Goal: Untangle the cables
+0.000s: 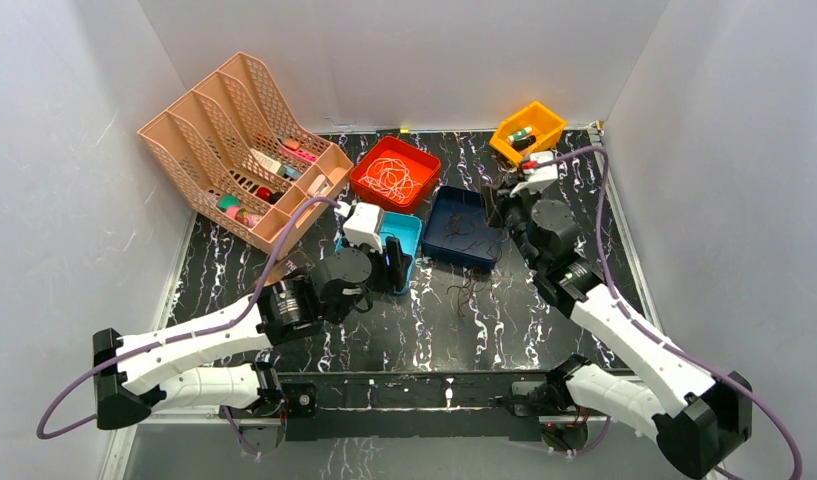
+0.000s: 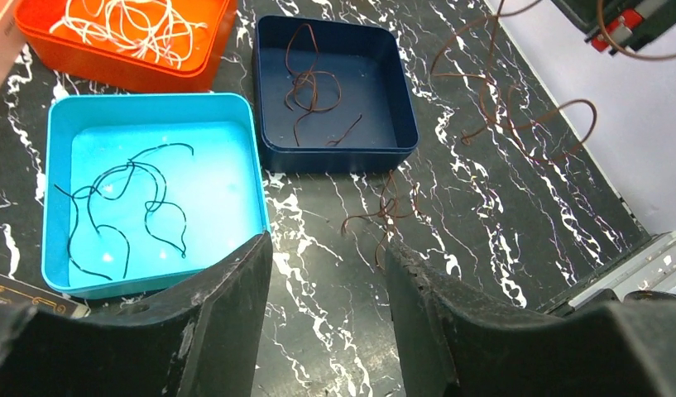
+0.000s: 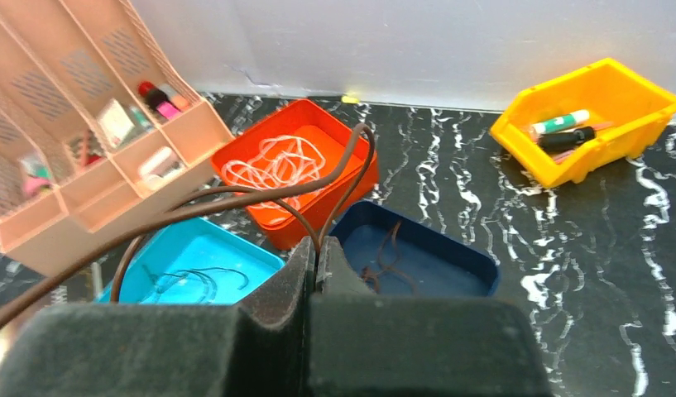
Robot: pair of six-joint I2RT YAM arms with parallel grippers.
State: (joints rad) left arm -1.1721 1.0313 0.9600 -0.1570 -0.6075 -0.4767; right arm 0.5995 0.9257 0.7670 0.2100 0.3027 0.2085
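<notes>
White walls [image 1: 384, 50], black (white-veined) marble tabletop [image 1: 404, 335]

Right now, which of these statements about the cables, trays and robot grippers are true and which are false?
1. The white cables lie in the orange tray. True.
2. The black cables lie in the navy tray. False: they lie in the light blue tray; the navy one holds reddish-brown cables.
3. The right gripper is shut on a reddish-brown cable. True.
4. The left gripper holds a cable. False: its jaws stand open, empty.
</notes>
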